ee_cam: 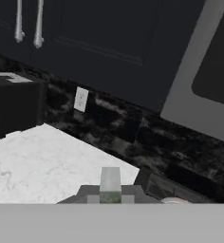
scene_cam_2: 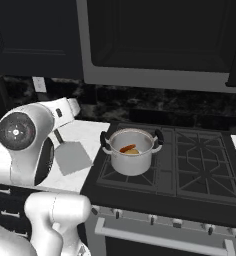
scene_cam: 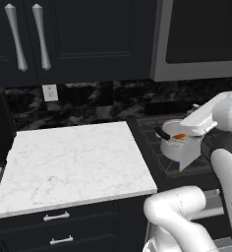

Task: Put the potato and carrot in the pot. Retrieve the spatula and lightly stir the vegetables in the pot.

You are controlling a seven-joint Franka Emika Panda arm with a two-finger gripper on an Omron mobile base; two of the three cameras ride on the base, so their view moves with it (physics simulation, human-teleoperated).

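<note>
Steel and shiny, the cylindrical stockpot (scene_cam_2: 132,156) on the stove's front-left burner already holds the orange carrot (scene_cam_2: 127,148) and tan potato (scene_cam_2: 133,151), so we judge stirring comes next, our jaws holding the grey-bladed spatula (scene_cam_2: 71,156) over the worktop's right edge.

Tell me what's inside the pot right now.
Inside the pot lie the carrot and, against it, the potato. The near wall covers the pot's floor, so anything lower is hidden.
</note>
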